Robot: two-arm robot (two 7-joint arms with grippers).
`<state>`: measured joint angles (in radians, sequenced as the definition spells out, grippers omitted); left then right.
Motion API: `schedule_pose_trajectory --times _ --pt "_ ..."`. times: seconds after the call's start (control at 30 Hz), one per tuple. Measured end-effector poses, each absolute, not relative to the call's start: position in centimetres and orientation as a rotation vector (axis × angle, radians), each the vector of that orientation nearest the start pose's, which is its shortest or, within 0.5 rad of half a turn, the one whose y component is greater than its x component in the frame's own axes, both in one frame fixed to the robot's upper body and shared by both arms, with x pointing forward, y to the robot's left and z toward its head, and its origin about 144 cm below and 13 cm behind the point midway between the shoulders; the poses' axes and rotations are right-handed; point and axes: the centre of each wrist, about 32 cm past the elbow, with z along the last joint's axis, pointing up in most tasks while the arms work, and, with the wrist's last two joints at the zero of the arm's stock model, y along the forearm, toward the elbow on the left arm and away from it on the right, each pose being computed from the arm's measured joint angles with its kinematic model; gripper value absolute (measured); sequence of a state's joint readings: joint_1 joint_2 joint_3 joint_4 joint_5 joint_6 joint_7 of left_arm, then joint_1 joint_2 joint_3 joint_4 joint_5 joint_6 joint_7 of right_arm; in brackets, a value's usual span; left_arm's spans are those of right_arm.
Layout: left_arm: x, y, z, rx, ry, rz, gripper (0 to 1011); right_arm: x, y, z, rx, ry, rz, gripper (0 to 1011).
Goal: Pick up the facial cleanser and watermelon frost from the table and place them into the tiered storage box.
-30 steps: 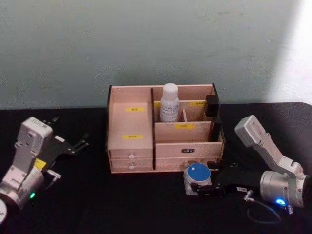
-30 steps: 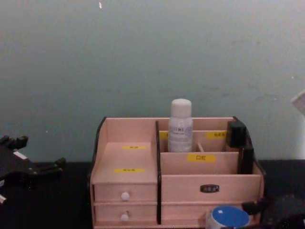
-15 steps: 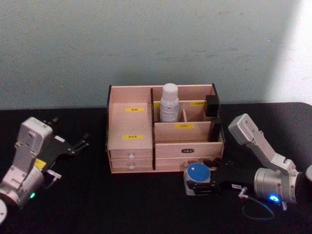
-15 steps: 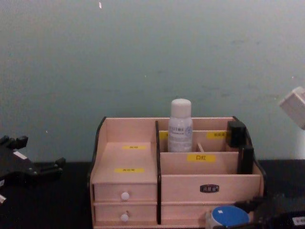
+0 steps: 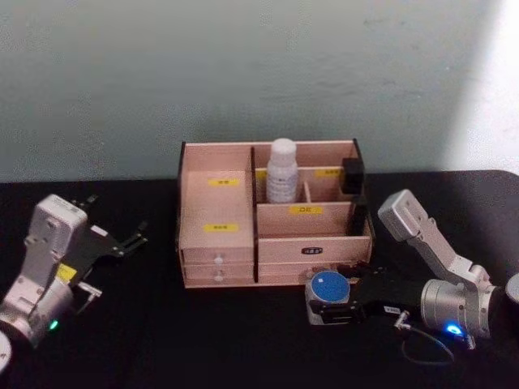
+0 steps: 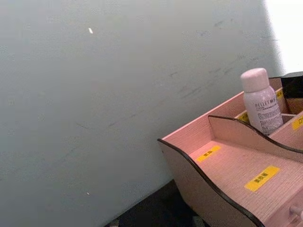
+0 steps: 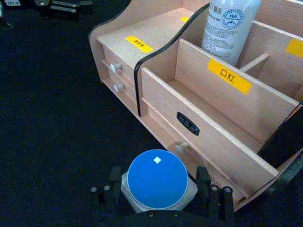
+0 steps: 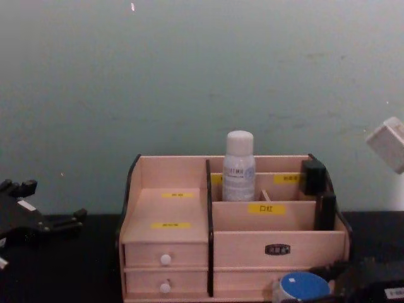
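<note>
by the storage box's front right the right gripper (image 7: 158, 174) flanks the watermelon frost (image 7: 156, 183) with spread fingers — we'd close low under its lid, then lift straight. the left gripper (image 5: 117, 217) idles, fingers spread, at the left edge; the facial cleanser (image 5: 282, 172) stands in the tiered storage box's (image 5: 219, 243) back row.

The box (image 5: 272, 215) sits on the tabletop (image 5: 203, 344). The bottle (image 5: 282, 170) stands in its rear compartment. The jar (image 5: 328, 290) rests before its right front, between the fingers of the right pincer (image 7: 158, 171). The left pincer (image 5: 134, 240) lies well left of it.
</note>
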<state>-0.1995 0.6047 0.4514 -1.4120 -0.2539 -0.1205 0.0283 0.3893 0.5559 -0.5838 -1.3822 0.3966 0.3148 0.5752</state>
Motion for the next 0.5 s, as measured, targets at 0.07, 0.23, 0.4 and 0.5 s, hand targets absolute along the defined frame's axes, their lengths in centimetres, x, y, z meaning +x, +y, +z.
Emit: schedule_pose_trajectory --times 0.07,0.23,0.4,0.5 --pt "48.86 30.97 113.98 0.304 -0.285 1.248 1001 52.95 -26.74 117.19 -0.480 0.151 -0.641 1000" --pt "48.86 30.97 113.98 0.305 -0.285 1.248 1002 52.95 -26.77 117.21 -0.480 0.151 -0.641 930" --pt "48.86 30.97 113.98 0.304 -0.285 1.248 1001 52.95 -26.77 117.21 -0.480 0.152 -0.641 824" --pt "48.86 30.97 113.98 0.304 -0.285 1.248 1002 52.95 -26.78 117.21 -0.480 0.152 -0.641 729"
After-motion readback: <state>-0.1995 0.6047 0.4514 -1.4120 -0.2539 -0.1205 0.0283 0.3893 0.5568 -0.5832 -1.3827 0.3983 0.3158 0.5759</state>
